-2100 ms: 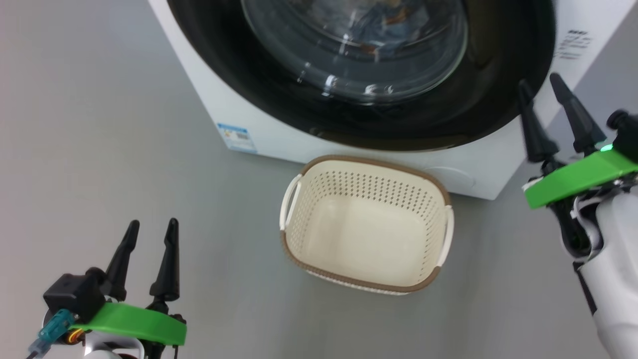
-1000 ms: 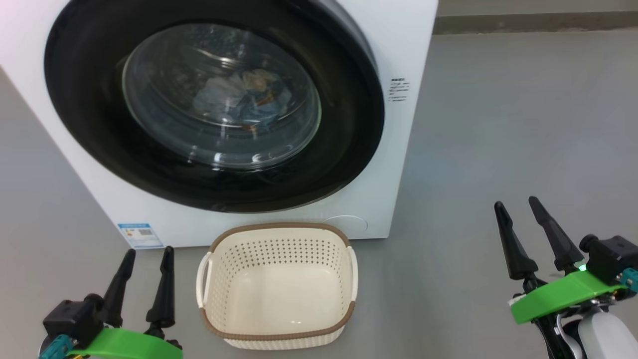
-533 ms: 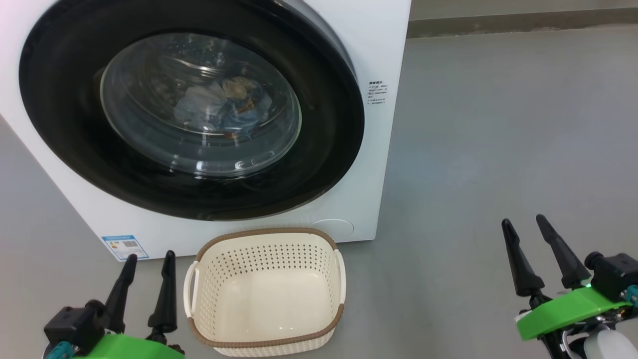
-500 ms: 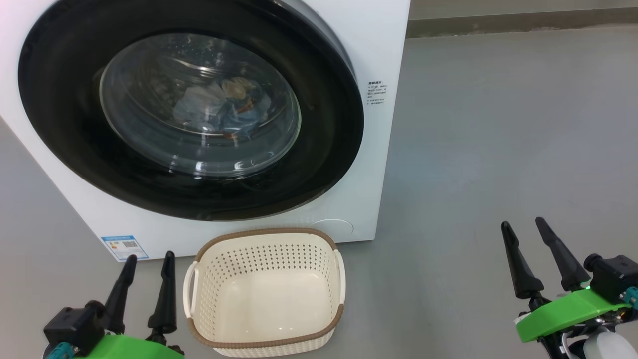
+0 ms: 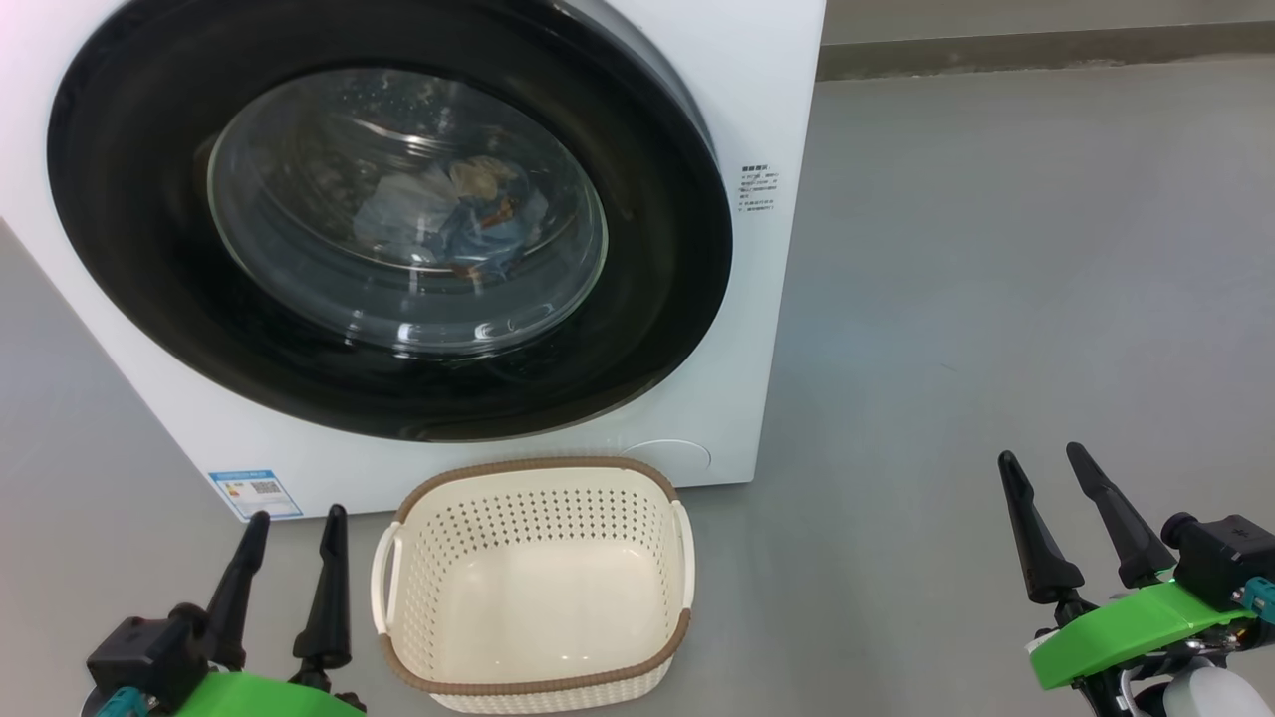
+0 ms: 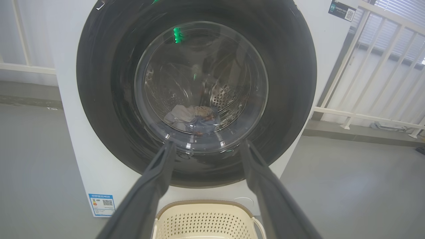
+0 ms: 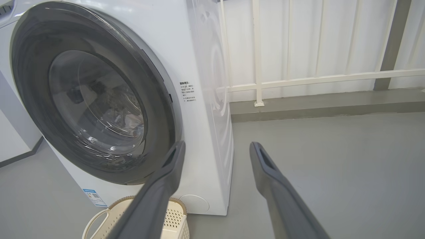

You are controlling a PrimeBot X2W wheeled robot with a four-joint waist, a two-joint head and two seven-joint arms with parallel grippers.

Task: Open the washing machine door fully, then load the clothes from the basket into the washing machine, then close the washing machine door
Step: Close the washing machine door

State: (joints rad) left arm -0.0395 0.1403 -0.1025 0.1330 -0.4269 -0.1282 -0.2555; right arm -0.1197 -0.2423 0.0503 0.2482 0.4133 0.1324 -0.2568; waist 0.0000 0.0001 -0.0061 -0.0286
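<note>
The white washing machine (image 5: 777, 100) stands ahead with its glossy black door (image 5: 647, 249) shut flat against the front. Through the glass I see the clothes (image 5: 448, 219), a blue and pale bundle lying in the drum, also clothes (image 6: 192, 116) in the left wrist view. The cream basket (image 5: 538, 468) sits on the floor just in front of the machine, with nothing in it. My left gripper (image 5: 299, 515) hangs open left of the basket. My right gripper (image 5: 1040, 454) hangs open over bare floor, well right of the machine. Neither touches anything.
A blue label (image 5: 254, 490) marks the machine's lower left corner. Grey floor (image 5: 996, 299) spreads to the right. Behind runs a low kerb (image 5: 996, 45) with a white railing (image 7: 298, 79). The right wrist view shows the door (image 7: 159, 109) from the side and the basket (image 7: 172, 212).
The head camera has swung up and to the right, so machine and basket sit lower and further left. My right gripper has moved away from the door's right edge.
</note>
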